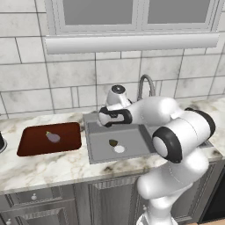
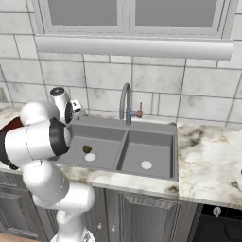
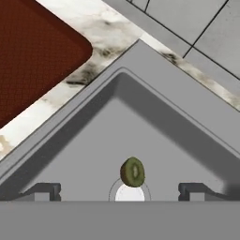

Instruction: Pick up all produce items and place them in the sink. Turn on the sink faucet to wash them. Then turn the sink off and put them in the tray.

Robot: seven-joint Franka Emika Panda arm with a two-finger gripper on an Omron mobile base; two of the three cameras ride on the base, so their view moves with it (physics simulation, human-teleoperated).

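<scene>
From the left base camera I see the tray (image 1: 30,145) on the counter (image 1: 39,169) left of the sink (image 1: 99,151), with one purple eggplant (image 1: 53,137) lying in it. The right base camera hides most of that tray behind my arm but gives me both basins, two pale drains, and the gooseneck faucet (image 2: 125,101) at the back rim between them. One olive-brown item (image 2: 87,149) sits in the left basin, touching the near drain (image 2: 90,157); my hand camera shows it as a halved kiwi with a green cut face. So two produce items: one in the tray, one in the sink. My gripper (image 3: 119,190) hangs over that left basin, jaws spread wide and holding nothing, the kiwi between the tips in the hand camera.
</scene>
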